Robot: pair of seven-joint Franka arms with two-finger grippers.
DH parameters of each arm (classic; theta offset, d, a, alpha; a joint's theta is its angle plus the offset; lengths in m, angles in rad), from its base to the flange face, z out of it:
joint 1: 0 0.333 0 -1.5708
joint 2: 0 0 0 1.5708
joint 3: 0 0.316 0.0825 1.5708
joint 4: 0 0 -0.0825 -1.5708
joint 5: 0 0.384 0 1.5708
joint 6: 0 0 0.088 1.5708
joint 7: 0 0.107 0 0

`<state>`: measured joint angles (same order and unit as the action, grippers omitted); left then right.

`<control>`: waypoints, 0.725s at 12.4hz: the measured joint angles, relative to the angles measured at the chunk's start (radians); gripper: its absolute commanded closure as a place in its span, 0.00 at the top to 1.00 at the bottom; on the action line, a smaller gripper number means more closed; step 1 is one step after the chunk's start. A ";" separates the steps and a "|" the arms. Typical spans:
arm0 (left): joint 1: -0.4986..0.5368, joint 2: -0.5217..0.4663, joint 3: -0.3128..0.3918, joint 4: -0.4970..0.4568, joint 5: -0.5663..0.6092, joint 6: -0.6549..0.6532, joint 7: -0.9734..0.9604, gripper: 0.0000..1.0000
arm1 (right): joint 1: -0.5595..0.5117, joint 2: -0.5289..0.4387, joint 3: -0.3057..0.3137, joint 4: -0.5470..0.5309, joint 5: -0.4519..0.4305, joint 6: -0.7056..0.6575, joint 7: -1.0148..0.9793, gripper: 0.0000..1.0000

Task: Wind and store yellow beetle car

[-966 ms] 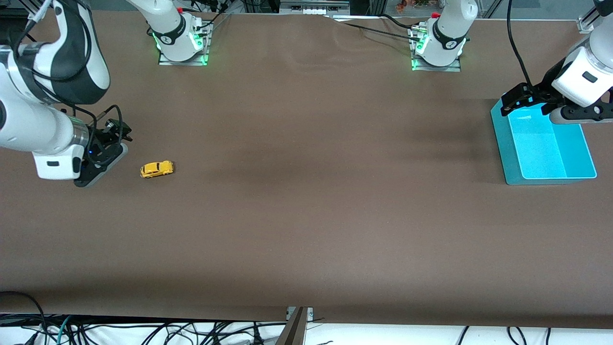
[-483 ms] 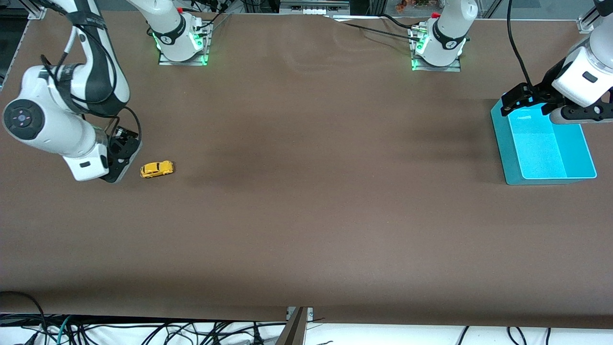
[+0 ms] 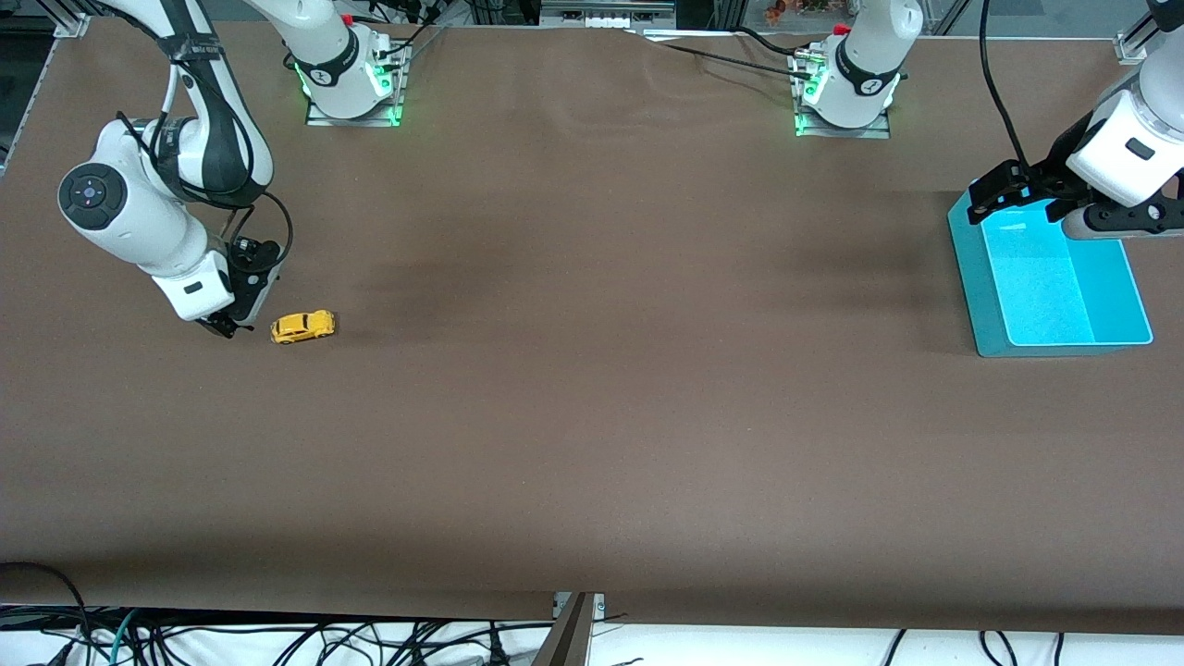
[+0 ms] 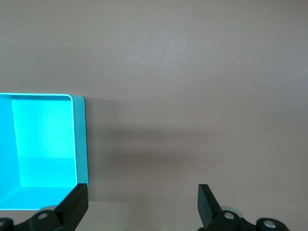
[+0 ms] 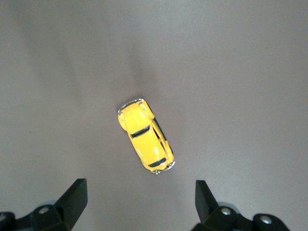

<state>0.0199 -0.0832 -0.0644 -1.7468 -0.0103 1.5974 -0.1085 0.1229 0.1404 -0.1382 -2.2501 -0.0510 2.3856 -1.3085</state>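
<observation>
Yellow beetle car (image 3: 303,326) sits on the brown table mat (image 3: 592,388) at the right arm's end, just beside my right gripper (image 3: 228,326), fingers spread. I would centre over the roof and square the fingers across its flanks before descending. Left gripper (image 3: 994,196), also spread, waits over the teal bin (image 3: 969,277). Mat looks matte, slightly rippled; room ample.

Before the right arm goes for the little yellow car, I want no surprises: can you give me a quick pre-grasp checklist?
1. Right gripper fingers spread wide: ok.
2. Yellow beetle car upright on its wheels on the table: ok.
3. Car free of both grippers: ok.
4. Right gripper centred over the car: not ok, it is beside the car.
5. Teal bin empty: ok.
6. Left gripper open, waiting over the bin's edge: ok.
</observation>
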 measured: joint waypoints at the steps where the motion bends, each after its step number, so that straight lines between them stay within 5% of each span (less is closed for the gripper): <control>1: 0.001 0.000 0.000 0.000 0.000 0.000 0.000 1.00 | 0.000 0.000 -0.003 -0.015 0.000 0.031 -0.035 0.99; 9: 0.009 -0.002 0.001 0.000 0.000 -0.001 0.000 1.00 | 0.000 0.104 -0.006 -0.103 0.000 0.315 -0.251 0.99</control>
<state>0.0292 -0.0852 -0.0639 -1.7468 -0.0103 1.5969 -0.1085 0.1231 0.2444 -0.1438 -2.3531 -0.0510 2.7004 -1.5598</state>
